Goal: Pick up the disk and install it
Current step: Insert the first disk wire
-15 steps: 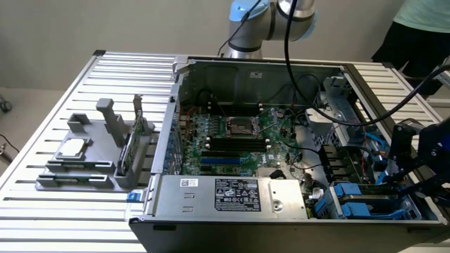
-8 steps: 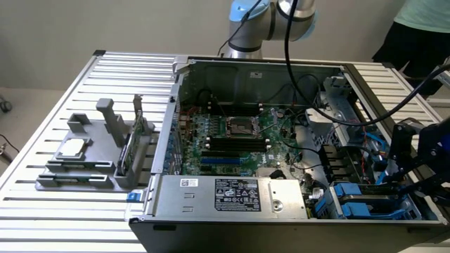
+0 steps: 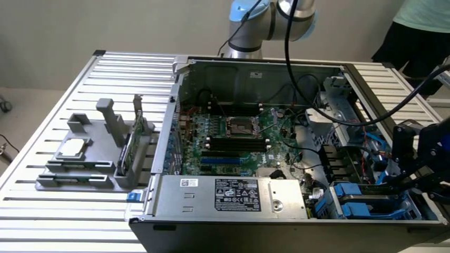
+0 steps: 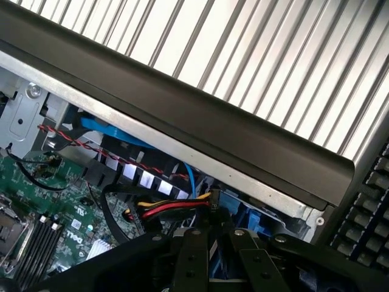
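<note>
Reaching down into the drive bay at the front corner of the open computer case (image 3: pixel 253 68), on the exterior view's right, I have my gripper (image 3: pixel 411 176) low over the blue-railed carriers. The disk (image 3: pixel 365 203) sits there, its grey metal body framed by blue plastic rails — whether it is fully seated or only resting in the bay I cannot tell. My jaws are nearly closed, but whether they have hold of anything I cannot tell either; in the wrist view my black fingers (image 4: pixel 191 255) converge toward the blue plastic, their tips blending into the dark parts there.

I judge the disk rigid and fairly dense for its bulk, with smooth metal faces that could slip — and delicate inside, so no knocks. The side rails look like the sensible place to bear on, not the labelled face.

My arm (image 3: pixel 274 18) rises behind the case and arches over it, the wrist turned downward beside the case wall, with a black cable (image 3: pixel 330 113) looping across the motherboard (image 3: pixel 232 142).
</note>
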`<action>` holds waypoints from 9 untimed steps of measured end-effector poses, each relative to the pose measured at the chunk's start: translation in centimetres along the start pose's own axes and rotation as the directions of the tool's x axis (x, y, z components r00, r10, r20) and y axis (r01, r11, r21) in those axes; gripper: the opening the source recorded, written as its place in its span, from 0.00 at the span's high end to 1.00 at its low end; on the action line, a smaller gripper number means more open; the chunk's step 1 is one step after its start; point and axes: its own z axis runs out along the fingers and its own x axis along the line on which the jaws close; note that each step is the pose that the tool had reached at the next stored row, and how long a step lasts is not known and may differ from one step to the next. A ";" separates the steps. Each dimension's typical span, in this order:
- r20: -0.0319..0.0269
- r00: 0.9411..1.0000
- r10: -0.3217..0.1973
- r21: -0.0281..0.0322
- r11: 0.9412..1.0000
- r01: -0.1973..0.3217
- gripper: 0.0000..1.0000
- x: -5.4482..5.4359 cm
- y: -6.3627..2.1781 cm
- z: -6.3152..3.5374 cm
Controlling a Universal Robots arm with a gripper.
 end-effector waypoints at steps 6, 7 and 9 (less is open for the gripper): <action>-0.019 1.000 0.014 0.022 1.000 -0.014 0.82 0.1 -0.16 -0.04; -0.024 1.000 0.016 0.024 1.000 -0.015 0.82 0.1 -0.18 -0.05; -0.032 0.999 0.019 0.025 1.000 -0.018 0.82 0.1 -0.22 -0.08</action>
